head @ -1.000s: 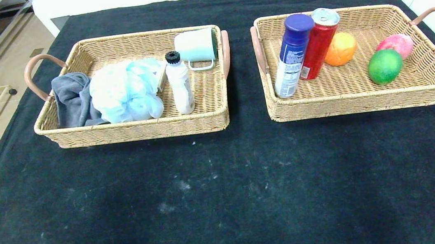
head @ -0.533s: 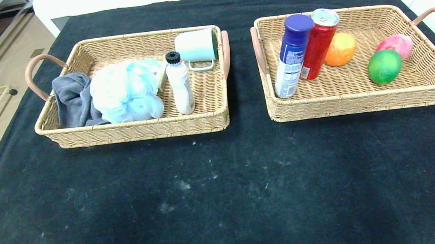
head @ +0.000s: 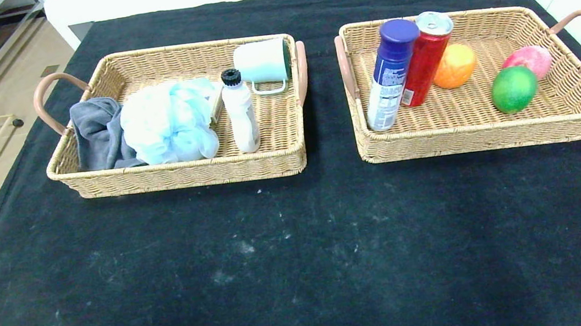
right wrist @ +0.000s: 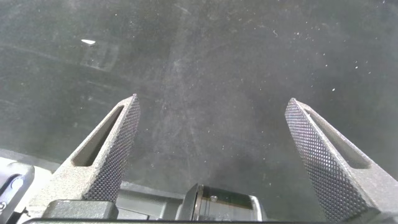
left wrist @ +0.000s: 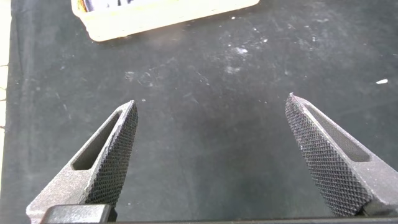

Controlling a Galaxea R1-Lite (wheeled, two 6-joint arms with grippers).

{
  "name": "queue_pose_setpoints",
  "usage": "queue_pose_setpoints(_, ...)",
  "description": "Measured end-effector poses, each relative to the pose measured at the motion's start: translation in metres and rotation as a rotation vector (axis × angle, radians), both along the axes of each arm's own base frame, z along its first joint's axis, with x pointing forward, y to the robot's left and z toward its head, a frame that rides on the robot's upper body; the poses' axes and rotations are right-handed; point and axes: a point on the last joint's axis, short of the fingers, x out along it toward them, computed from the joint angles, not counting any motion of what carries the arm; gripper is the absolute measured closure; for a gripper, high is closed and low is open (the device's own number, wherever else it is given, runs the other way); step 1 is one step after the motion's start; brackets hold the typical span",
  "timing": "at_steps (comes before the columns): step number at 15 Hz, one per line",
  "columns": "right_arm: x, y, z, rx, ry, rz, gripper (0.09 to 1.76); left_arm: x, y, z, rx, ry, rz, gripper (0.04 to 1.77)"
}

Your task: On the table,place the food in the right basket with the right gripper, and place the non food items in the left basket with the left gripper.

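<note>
In the head view the left basket (head: 175, 172) holds the pale blue bath pouf (head: 166, 124), the white bottle with black cap (head: 239, 111) standing upright, and a sliver of the card box (head: 216, 101) behind the pouf. The right basket (head: 481, 135) holds the red can (head: 426, 59), the white canister with blue cap (head: 389, 74) leaning against it, and the green fruit (head: 513, 89). Neither arm shows in the head view. My left gripper (left wrist: 211, 112) is open and empty over bare black cloth. My right gripper (right wrist: 212, 112) is open and empty over the cloth.
The left basket also holds a grey cloth (head: 96, 132) and a pale mug (head: 262, 62) on its side. The right basket also holds an orange fruit (head: 454, 65) and a pink fruit (head: 529, 59). The black table (head: 302, 261) stretches in front of both baskets.
A dark piece of the left arm at the lower left edge of the head view one second ago has left the view. The baskets and their contents have not moved.
</note>
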Motion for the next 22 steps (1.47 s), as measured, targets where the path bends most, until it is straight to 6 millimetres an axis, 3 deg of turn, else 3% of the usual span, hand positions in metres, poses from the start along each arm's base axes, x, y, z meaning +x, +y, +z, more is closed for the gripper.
queue_pose_setpoints(5,0.014,-0.001,-0.009,0.081,-0.273,-0.034,0.14,0.004,0.002,-0.042,-0.011,-0.078,0.050,0.09)
queue_pose_setpoints(8,0.037,-0.002,-0.033,0.101,-0.298,-0.097,0.14,0.028,0.003,-0.068,-0.016,-0.129,0.104,0.09)
queue_pose_setpoints(12,0.065,-0.003,-0.068,0.037,-0.353,-0.130,0.14,0.050,0.005,-0.112,-0.016,-0.045,0.173,0.09)
queue_pose_setpoints(16,0.073,-0.004,-0.093,-0.033,-0.273,-0.160,0.14,0.053,0.006,-0.126,-0.014,0.014,0.215,0.09)
queue_pose_setpoints(22,0.074,-0.004,-0.095,0.050,-0.247,-0.181,0.14,0.054,0.006,-0.127,-0.045,0.022,0.222,0.09)
